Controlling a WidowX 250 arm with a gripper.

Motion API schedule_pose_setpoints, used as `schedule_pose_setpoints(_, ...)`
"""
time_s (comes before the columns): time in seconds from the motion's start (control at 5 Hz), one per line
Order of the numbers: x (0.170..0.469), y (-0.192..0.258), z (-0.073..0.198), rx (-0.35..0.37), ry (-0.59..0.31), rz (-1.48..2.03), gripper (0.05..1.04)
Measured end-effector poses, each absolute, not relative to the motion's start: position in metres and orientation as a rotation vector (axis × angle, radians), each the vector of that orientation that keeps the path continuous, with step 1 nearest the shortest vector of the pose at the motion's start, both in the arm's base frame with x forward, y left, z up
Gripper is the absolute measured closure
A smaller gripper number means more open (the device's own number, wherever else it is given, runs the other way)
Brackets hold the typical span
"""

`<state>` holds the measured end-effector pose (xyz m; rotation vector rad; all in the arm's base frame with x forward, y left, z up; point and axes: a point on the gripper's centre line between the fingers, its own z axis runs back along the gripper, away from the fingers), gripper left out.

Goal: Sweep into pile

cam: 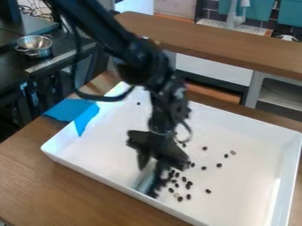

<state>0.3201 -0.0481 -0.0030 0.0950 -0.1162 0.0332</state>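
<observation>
The black gripper [152, 165] hangs over the white tray [88, 156], left of the tray's middle near its front wall. Below it is a grey, blade-like tool [145, 176], tilted, its lower end close to the tray floor; how it is held is hard to make out. Dark beans [184, 179] lie loosely grouped just right of the gripper. Several others [219, 165] are scattered farther right and back, with a paler one [233, 152] among them. One lone bean [138, 103] rests near the back left of the tray.
Blue cloth or tape [72, 112] drapes over the tray's left corner. The tray's raised walls stand on a wooden table [35, 181]. A metal bowl [35, 45] sits on a dark surface at upper left, and a wooden counter [224, 42] runs behind.
</observation>
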Motion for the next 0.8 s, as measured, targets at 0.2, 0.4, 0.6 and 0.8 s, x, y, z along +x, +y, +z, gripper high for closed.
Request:
schedule_pose_setpoints(0.2, 0.317, -0.072, -0.002, 0.079, -0.105, 0.026, 0.723)
schedule_pose_setpoints(0.4, 0.312, -0.093, -0.002, 0.064, -0.089, 0.025, 0.723)
schedule_pose_setpoints(0.6, 0.31, -0.116, 0.002, 0.043, -0.091, 0.013, 0.723)
schedule_pose_setpoints(0.8, 0.312, -0.131, 0.0, 0.036, -0.082, 0.029, 0.723)
